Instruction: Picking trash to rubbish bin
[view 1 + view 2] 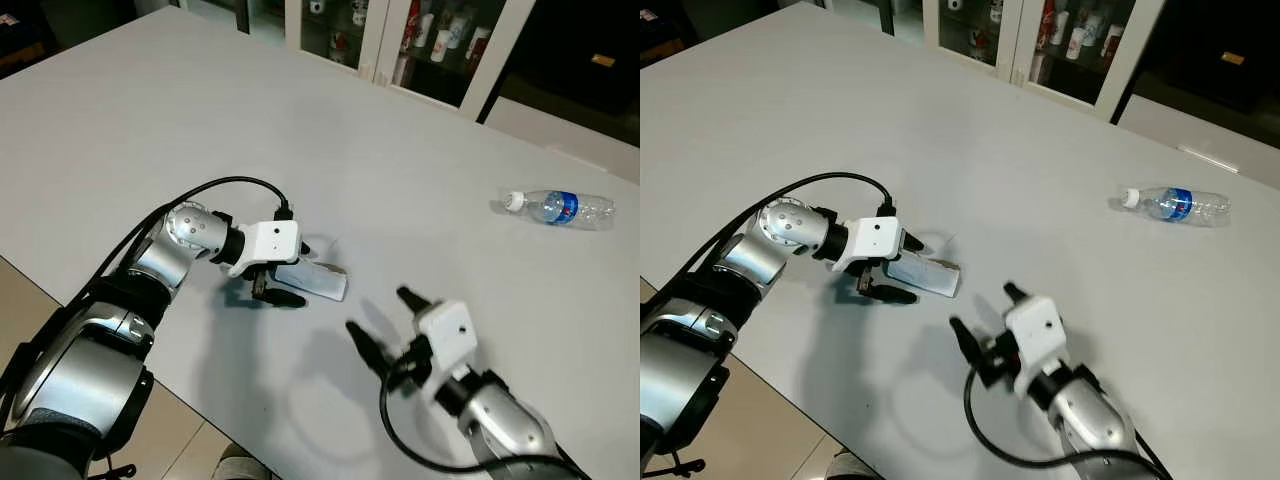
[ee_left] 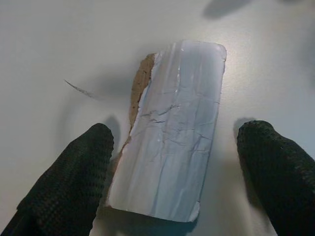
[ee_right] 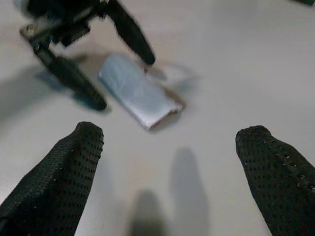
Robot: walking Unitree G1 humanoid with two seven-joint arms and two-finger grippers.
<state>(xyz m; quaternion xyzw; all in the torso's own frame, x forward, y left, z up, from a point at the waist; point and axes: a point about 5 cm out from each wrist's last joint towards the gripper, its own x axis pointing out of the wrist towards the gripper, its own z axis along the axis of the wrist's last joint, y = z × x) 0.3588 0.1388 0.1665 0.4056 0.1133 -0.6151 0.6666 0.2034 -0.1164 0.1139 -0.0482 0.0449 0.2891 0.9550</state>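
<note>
Your left gripper (image 2: 172, 172) straddles the flattened wrapper (image 2: 170, 132) on the table (image 1: 150, 110), fingers spread, not gripping. Your right gripper (image 1: 380, 320), at its 5 o'clock, gapes empty. A bottle (image 1: 558, 208) lies at 2 o'clock.

White table (image 1: 200, 120) with flattened wrapper (image 1: 318, 279) (crumpled), bottle (image 1: 556, 208)

I see my silver arms carrying looping black cables, white wrist housings, and textured black fingers on left gripper (image 1: 283, 286) and right gripper (image 1: 378, 318).
</note>
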